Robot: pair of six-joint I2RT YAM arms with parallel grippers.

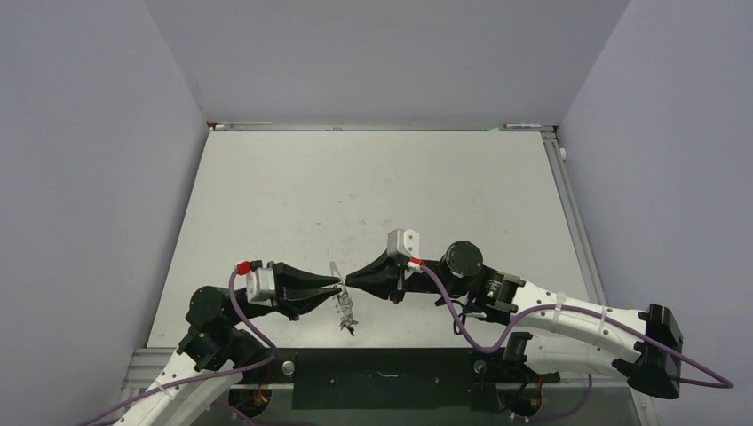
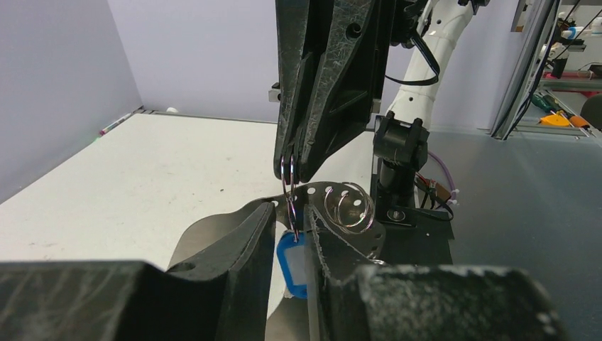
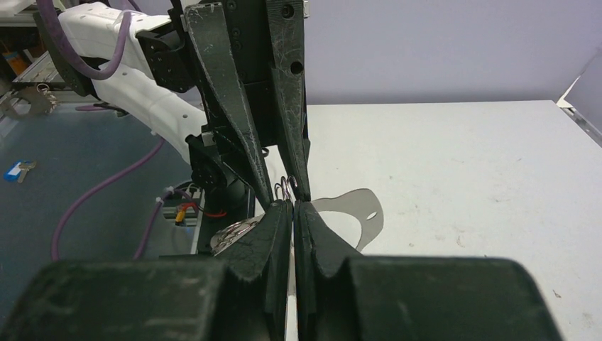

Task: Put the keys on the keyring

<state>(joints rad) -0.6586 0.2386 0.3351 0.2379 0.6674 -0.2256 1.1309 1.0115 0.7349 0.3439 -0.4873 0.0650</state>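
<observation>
Lilac walls (image 1: 355, 53) enclose a scuffed white table (image 1: 373, 177) on three sides.

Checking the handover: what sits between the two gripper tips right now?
A thin wire split ring spans the gap, with the blue-tagged key just below it; the left wrist view shows this best.

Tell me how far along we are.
Done: the grey plate looks lifted off the table. In hand: the right gripper pinches a wire ring above the blue tag, which sits between the fingers of the left gripper. To do: no key confirmed threaded from these views.
</observation>
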